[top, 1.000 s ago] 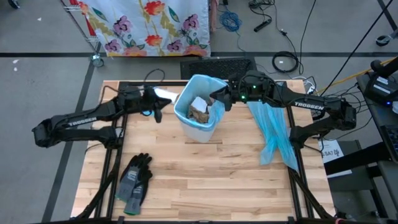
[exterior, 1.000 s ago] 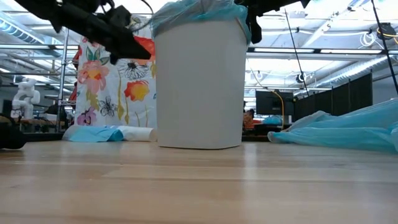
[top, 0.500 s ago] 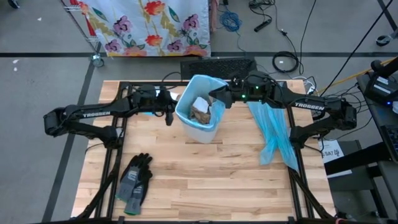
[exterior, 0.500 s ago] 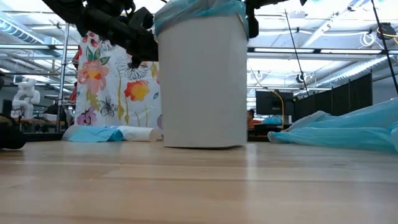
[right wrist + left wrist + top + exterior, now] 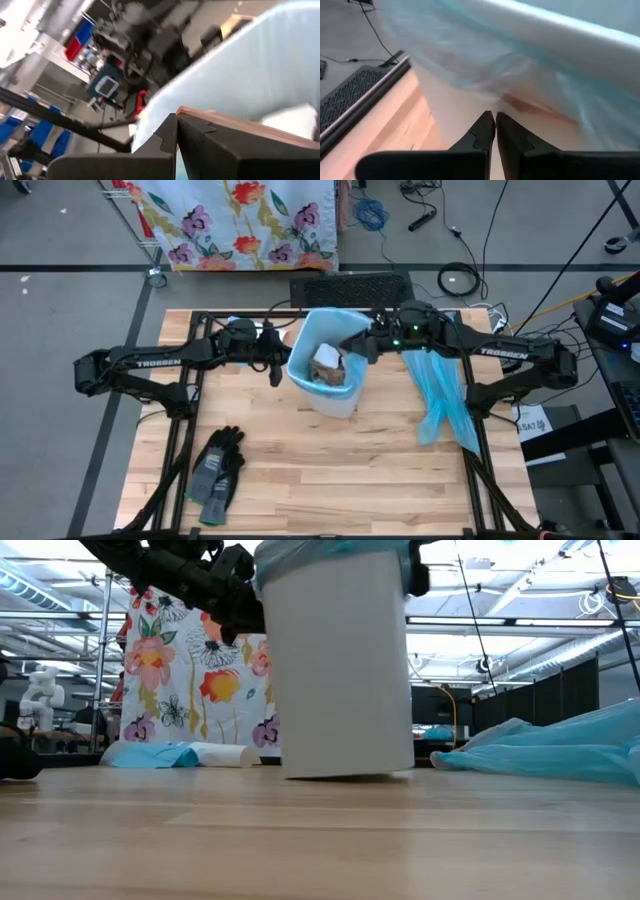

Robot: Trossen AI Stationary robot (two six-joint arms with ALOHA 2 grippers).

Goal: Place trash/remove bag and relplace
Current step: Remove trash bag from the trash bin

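Because both arms meet at the rim of the white bin [image 5: 330, 375] in the upper middle of the high view, the coming move turns on which side of that rim each tool holds — the left gripper [image 5: 277, 363] sits just left of the bin's left edge, the right gripper [image 5: 366, 347] at its upper right edge. The trash [image 5: 328, 367], brown crumpled paper with a white scrap on top, lies down inside the bin, between the two tools and lower than both. A pale blue liner [image 5: 320, 550] is folded over the rim, showing at the top of the low view. In the left wrist view the left jaws are nearly shut with a narrow gap, tips aimed at the filmy blue plastic [image 5: 485, 65] right ahead; whether a fold is pinched between them I cannot tell. In the right wrist view the right jaws are closed, seemingly on the rim edge, though what they hold is not clear. The bin's base looks slightly lifted on one side in the low view, so it may be tilting. A spare blue bag [image 5: 440, 395] lies flat on the bench [image 5: 330, 470] to the right, its long axis running top to bottom, nearer the right arm. Dark gloves [image 5: 217, 475] rest at lower left, well apart from the work.
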